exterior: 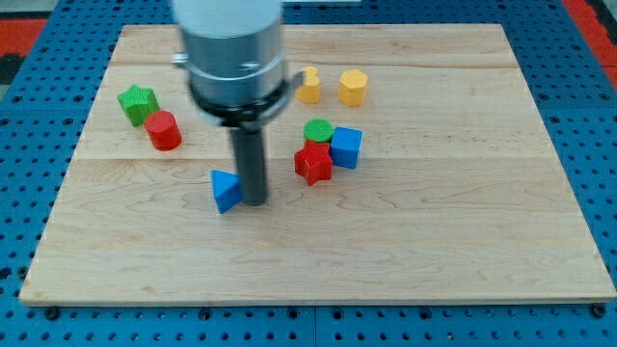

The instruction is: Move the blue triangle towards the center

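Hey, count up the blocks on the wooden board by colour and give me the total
Blue: 2, the blue triangle beside my tip and the blue cube
Red: 2, red cylinder, red star
Green: 2, green star, green cylinder
Yellow: 2, yellow crescent, yellow hexagon
Total: 8

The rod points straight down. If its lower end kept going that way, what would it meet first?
Only the wooden board: my tip looks already down on it, beside the blue triangle at its right edge in the view; whether they touch is unclear.
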Tool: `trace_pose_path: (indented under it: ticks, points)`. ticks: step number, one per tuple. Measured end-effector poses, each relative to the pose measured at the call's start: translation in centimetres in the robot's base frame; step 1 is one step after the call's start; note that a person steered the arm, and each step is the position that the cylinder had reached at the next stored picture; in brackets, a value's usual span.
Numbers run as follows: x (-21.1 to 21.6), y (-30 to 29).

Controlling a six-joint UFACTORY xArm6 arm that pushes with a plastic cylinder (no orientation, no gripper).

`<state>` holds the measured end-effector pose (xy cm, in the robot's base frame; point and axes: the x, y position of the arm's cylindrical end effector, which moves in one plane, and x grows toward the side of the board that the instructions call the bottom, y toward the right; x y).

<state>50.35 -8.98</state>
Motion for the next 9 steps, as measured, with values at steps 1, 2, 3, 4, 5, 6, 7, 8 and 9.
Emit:
trace_pose_path:
  ticks: [1, 2, 3, 4, 5, 6, 7, 8, 9]
  points:
    - [-1.4, -3.6]
    - [1.6, -4.1]
    - [0.6, -7.2]
    - [-3.4, -6.8]
    - [-7.1, -6.4]
    - [-7.5, -6.6]
    - [-9.1, -5.3]
    - [-12.9, -2.2]
    - [-15.1, -1.4]
